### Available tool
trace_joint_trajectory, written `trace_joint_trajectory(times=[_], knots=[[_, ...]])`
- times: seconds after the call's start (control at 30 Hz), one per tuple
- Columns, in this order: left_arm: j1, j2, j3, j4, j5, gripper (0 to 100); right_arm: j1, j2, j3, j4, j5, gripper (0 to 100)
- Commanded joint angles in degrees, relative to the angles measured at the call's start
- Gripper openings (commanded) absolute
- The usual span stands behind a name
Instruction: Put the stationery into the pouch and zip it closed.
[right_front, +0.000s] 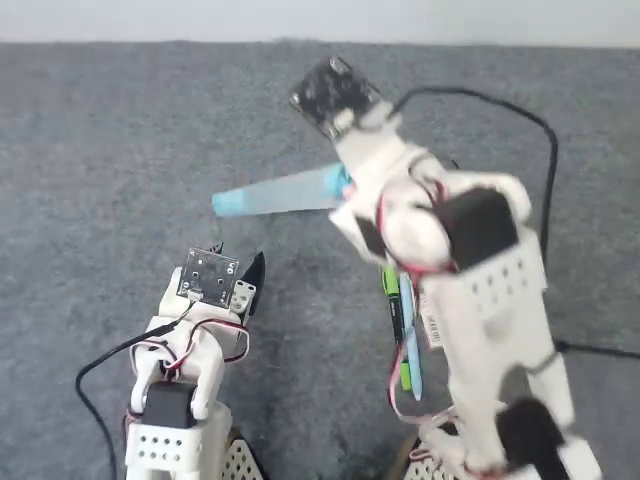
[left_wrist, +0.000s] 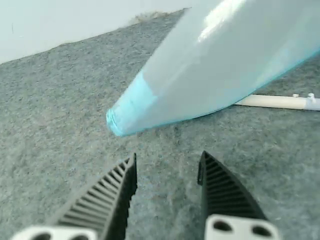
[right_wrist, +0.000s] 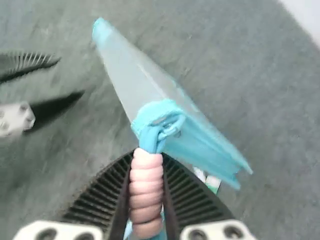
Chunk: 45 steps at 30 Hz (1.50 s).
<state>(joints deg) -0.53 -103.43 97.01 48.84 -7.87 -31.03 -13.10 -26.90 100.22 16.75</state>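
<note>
Right hand (right_wrist: 149, 159) clamped on the pink zip pull (right_wrist: 145, 192), pouch (right_front: 280, 193) hanging off it over mid-desk (right_front: 100, 150), closed tip toward the left edge. Left hand (left_wrist: 168, 159) partly open, holding nothing, just short of that tip. Pens (right_front: 402, 325) on the desk near the near edge, under the right arm, not loaded yet. Looks like the opening step. Next: left hand pinches the pouch tip to brace it so the zip can run. Can't tell how far the zip is open.

light bright, even, diffuse | shadows faint, soft-edged beneath pouch (left_wrist: 225, 65) | glare: white sheen on its upper face
</note>
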Motion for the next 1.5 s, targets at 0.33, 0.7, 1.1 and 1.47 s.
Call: trace_joint_trajectory(times=[0.33,0.7,1.1,1.47], knots=[[1.14,-0.62,-0.48,-0.44,-0.62,19,-2.51,13.41,-9.49,2.77,-2.55,0.6],[-0.62,-0.62,-0.48,-6.59,-0.35,19,-9.63,-14.64,31.82,0.92,12.84,0.6],[-8.97,-0.62,-0.48,-10.64,2.9,19,12.0,-33.98,70.15,-17.27,24.79,0.6],[-9.23,-0.7,-0.48,-8.18,0.44,19,1.89,-22.11,70.07,-30.64,0.97,0.6]])
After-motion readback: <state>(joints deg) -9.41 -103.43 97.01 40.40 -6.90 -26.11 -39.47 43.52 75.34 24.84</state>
